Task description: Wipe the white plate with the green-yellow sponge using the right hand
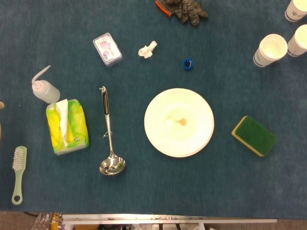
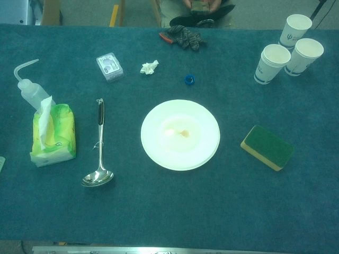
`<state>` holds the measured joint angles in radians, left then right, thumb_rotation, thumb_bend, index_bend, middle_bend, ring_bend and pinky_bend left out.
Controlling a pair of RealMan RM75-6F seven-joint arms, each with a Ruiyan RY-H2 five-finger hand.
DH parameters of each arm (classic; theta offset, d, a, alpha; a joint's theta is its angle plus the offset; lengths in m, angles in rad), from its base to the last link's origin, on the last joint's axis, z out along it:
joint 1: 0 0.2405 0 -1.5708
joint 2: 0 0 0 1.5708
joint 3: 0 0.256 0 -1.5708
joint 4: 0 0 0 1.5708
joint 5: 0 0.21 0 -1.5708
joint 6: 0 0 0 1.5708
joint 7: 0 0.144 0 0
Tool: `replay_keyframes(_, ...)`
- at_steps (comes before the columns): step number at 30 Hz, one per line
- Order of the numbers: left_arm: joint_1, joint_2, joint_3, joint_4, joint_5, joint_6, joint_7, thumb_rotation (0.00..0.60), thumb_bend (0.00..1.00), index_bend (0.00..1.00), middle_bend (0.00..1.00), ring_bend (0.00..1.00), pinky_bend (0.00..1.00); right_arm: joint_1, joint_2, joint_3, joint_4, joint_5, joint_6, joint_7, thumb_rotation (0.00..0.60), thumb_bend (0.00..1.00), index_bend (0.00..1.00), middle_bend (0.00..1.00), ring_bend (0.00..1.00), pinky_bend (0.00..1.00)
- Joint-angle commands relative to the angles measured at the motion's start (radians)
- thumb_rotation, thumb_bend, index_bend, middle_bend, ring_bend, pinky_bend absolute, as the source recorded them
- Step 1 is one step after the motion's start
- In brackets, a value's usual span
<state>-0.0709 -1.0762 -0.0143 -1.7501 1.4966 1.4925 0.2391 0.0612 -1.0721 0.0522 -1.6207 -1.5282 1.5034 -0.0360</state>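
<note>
The white plate (image 1: 179, 122) (image 2: 180, 134) lies flat near the middle of the blue table cloth, with a small brownish stain at its centre. The green-yellow sponge (image 1: 253, 135) (image 2: 267, 147) rests green side up on the cloth to the right of the plate, a short gap away from its rim. Neither hand shows in the head view or the chest view.
Left of the plate lie a metal ladle (image 1: 109, 136) (image 2: 98, 148), a tissue pack (image 1: 67, 126), a squeeze bottle (image 1: 44, 88) and a brush (image 1: 18, 173). Paper cups (image 1: 270, 50) (image 2: 273, 63) stand at the far right. A small box (image 1: 107, 48), crumpled paper (image 1: 147, 50), a blue cap (image 1: 188, 63) and a glove (image 1: 184, 9) lie farther back.
</note>
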Motion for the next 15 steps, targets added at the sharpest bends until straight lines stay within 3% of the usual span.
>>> replay_keyframes(1,0.0,0.002,0.002,-0.003,-0.001,-0.003,0.004,0.6,0.49,0.33,0.28,0.2,0.16,-0.002,0.002,-0.003,-0.002,-0.003,0.0,0.002,0.6,0.25,0.54,0.43,0.32,0.42)
replay_keyframes(15,0.01,0.021,0.006,-0.003,0.018,0.014,-0.019,0.6,0.49,0.33,0.28,0.2,0.16,0.002,0.026,-0.017,-0.053,-0.032,-0.009,-0.016,0.6,0.18,0.52,0.43,0.32,0.42)
